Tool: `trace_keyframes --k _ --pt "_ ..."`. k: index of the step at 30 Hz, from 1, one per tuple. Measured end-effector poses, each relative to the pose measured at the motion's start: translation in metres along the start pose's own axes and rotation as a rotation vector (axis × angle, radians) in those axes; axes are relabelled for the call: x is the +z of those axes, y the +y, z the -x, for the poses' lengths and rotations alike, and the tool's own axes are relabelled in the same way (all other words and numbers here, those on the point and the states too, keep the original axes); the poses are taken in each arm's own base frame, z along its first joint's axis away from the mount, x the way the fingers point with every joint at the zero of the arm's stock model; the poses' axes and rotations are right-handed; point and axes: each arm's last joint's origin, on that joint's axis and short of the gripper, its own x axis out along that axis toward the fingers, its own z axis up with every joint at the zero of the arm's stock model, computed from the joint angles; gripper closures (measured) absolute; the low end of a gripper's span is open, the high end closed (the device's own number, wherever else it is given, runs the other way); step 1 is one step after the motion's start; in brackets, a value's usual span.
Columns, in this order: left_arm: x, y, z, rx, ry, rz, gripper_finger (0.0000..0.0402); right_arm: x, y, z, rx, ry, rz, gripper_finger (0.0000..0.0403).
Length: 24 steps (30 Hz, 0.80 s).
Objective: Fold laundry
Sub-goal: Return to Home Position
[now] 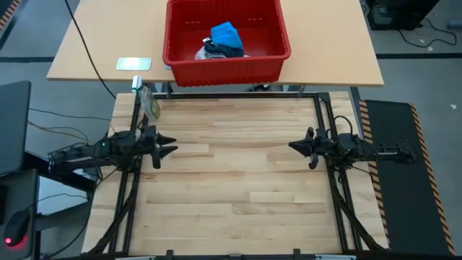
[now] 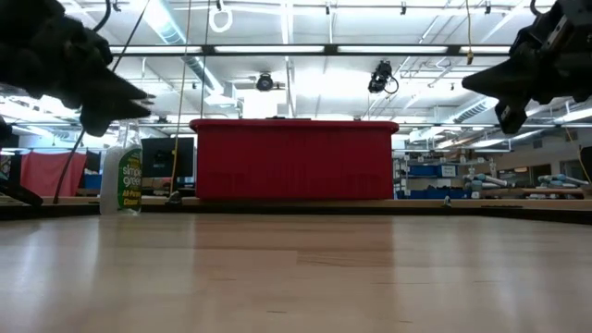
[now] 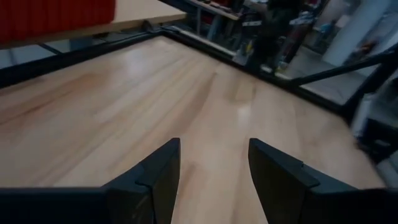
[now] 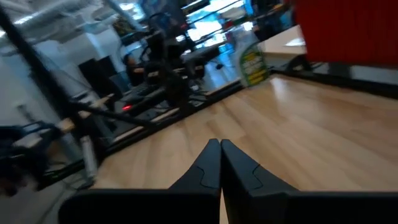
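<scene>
In red plastic basket (image 1: 224,71) beyond light wooden table (image 1: 231,191): bright blue garment (image 1: 226,33) atop navy garment (image 1: 216,50). left gripper (image 1: 175,145) at left edge, jaws apart, empty; right gripper (image 1: 291,146) at right edge, jaws together. Green spray bottle (image 1: 149,103) at far-left corner.

Left gripper (image 1: 173,145), right gripper (image 1: 291,146): both black. Table (image 1: 231,188) under them: pale wood, plank pattern. Basket (image 1: 225,70) beyond, between the two: red, ribbed walls. In it: bright blue garment (image 1: 226,33), navy garment (image 1: 232,51), bit of white cloth (image 1: 201,53). Spray bottle (image 2: 121,180) beyond left gripper: whitish, green label. Floor strip (image 1: 365,130) behind right gripper: yellow-black hazard stripes.
</scene>
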Motion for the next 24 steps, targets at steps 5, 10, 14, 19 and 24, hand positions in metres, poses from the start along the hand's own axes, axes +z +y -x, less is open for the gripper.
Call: trace_keyframes --k 5,10,14,19,24 --pt "-0.018 0.009 -0.007 0.075 -0.038 -0.029 0.0210 0.001 -0.003 0.000 -0.068 -0.023 0.024 0.0395" --pt "-0.014 0.007 -0.011 0.040 -0.137 -0.083 0.0210 0.000 -0.003 0.000 -0.025 0.006 0.024 0.0395" --pt "-0.015 0.006 -0.013 -0.023 -0.171 -0.088 0.0225 -0.001 -0.005 0.000 -0.028 0.020 0.026 0.0395" --pt "-0.016 0.003 -0.016 -0.144 -0.218 -0.088 0.0319 -0.001 -0.006 0.000 -0.038 0.021 0.029 0.0396" --pt "-0.017 0.003 -0.016 -0.150 -0.210 -0.052 0.0391 -0.001 -0.005 0.000 -0.027 0.028 0.043 0.0397"
